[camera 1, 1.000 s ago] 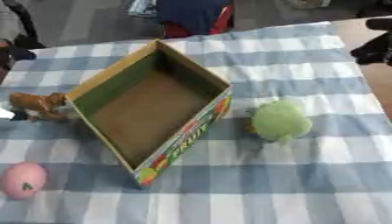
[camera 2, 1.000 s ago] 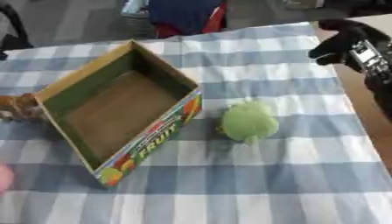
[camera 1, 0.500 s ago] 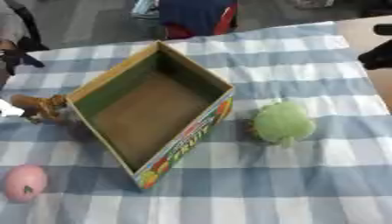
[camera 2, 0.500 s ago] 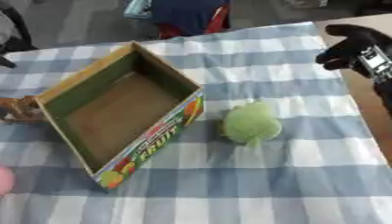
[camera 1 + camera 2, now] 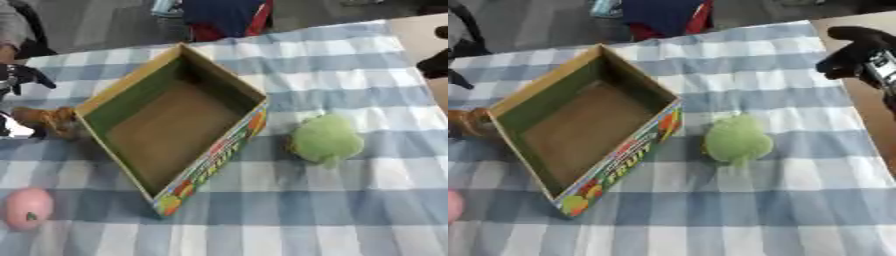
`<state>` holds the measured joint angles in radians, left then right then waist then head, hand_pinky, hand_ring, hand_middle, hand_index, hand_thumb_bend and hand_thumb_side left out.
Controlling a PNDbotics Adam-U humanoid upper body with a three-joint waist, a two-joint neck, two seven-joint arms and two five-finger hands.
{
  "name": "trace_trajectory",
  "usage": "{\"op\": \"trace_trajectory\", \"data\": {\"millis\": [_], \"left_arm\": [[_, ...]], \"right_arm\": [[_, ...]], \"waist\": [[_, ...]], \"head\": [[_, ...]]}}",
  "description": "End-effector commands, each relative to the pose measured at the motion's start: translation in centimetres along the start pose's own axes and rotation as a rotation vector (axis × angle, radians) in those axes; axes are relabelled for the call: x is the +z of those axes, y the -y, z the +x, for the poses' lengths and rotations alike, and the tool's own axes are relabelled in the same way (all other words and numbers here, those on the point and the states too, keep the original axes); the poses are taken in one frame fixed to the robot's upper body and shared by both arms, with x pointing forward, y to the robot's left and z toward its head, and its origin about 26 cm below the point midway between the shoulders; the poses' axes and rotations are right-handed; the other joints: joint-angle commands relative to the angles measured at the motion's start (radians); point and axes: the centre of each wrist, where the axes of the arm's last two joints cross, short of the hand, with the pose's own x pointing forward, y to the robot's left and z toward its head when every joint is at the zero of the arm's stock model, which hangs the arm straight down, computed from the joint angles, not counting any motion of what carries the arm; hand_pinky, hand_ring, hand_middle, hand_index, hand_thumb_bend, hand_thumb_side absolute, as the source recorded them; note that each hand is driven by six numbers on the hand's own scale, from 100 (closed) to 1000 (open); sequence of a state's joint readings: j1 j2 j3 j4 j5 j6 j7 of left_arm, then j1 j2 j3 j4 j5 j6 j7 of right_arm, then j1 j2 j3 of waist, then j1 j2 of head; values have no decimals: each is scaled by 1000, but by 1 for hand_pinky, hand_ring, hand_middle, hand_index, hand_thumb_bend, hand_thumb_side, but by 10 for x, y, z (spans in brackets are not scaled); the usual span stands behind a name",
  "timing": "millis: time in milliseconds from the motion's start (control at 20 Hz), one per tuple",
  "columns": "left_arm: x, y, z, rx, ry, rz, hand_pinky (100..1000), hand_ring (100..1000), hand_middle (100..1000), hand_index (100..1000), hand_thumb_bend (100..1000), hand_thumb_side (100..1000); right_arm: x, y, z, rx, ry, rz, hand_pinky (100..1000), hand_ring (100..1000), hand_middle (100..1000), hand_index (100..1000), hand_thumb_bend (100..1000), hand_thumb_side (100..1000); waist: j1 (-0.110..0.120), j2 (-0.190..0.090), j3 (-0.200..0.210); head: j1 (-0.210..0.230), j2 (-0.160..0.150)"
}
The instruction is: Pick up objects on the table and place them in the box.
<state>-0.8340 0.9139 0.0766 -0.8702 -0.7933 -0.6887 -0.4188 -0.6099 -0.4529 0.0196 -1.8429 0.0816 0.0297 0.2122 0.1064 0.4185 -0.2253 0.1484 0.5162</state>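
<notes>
Open cardboard box with printed fruit sides (image 5: 175, 125) sits on the blue-and-white checked tablecloth (image 5: 350, 210), left of centre, turned askew so one corner points toward the near edge. Nothing visible inside it.

Round green plush toy (image 5: 325, 140) lies on the cloth just right of the box, apart from its wall.

Small brown toy animal (image 5: 51, 121) stands at the box's left corner, close against it; contact cannot be told.

Pink egg-shaped object (image 5: 28, 207) lies near the left edge, nearer than the animal, well apart from the box.

Robot's right hand (image 5: 852, 50) hangs at the far right, beyond the plush toy. Left hand (image 5: 17, 77) shows at the left edge, behind the animal.
</notes>
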Motion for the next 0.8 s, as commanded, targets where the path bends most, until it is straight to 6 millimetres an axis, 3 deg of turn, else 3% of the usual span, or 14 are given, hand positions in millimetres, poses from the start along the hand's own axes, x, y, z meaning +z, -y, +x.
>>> {"op": "trace_trajectory", "data": {"millis": [50,550,650,750,800], "left_arm": [[8,-15,-5,-138,156,-240,591,854,774,862,532,339],[6,-9,-5,-144,93,-318,508,771,622,743,319,286],[5,-8,-5,-142,86,-324,471,742,585,707,255,261],[5,-7,-5,-136,82,-323,413,680,517,635,100,204],[4,-5,-4,-132,81,-325,401,667,505,619,100,190]], "right_arm": [[-3,9,9,27,28,-14,749,743,588,901,100,1000],[-4,11,9,23,31,-38,748,739,581,898,100,1000],[-4,11,9,23,30,-42,747,739,580,897,100,1000],[-4,11,9,21,29,-45,747,738,580,897,100,1000],[-4,11,9,20,28,-46,748,738,579,897,100,1000]], "waist": [[-1,-17,-1],[-2,-5,-8],[-2,-4,-8],[-2,-4,-8],[-2,-4,-7]], "head": [[7,-14],[14,-15],[14,-14],[13,-12],[13,-12]]}}
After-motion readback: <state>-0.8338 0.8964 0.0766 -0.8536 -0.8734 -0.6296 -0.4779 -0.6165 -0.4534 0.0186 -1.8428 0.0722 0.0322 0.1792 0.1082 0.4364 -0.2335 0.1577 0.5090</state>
